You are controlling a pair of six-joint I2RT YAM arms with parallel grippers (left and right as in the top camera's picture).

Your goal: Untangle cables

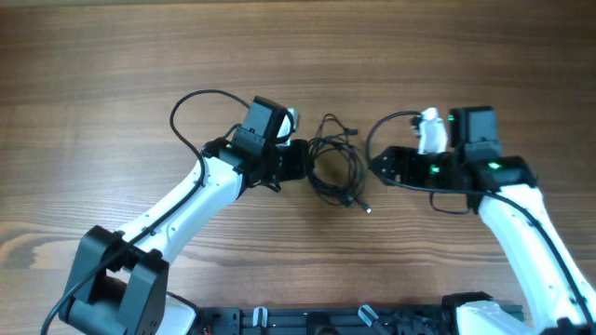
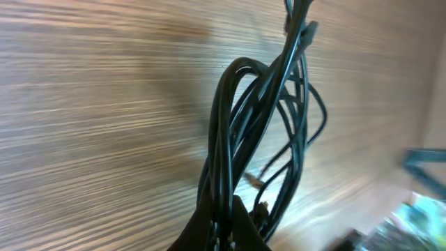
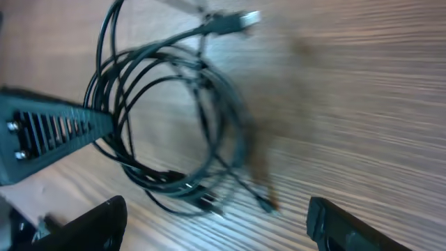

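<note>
The cables point(image 1: 335, 163) hang from my left gripper as a loose tangled black coil above the table's middle, with a silvery plug end point(image 1: 368, 207) trailing toward the front. My left gripper point(image 1: 296, 160) is shut on the coil's left side. In the left wrist view the dark fingertips point(image 2: 240, 226) pinch several strands of the cables point(image 2: 258, 118), which rise away in long loops. My right gripper point(image 1: 382, 166) stands just right of the coil, open. In the right wrist view the cables point(image 3: 174, 118) hang beyond the right gripper point(image 3: 216, 230), with nothing between its wide-apart fingers point(image 3: 348, 226). A silvery plug point(image 3: 247, 19) shows at the top.
The wooden table point(image 1: 112, 74) point(image 1: 191, 112) spreads on all sides. Thicker black arm wiring loops behind the left arm and beside the right arm point(image 1: 391, 126). The left gripper's ribbed finger point(image 3: 49, 136) reaches in from the left of the right wrist view.
</note>
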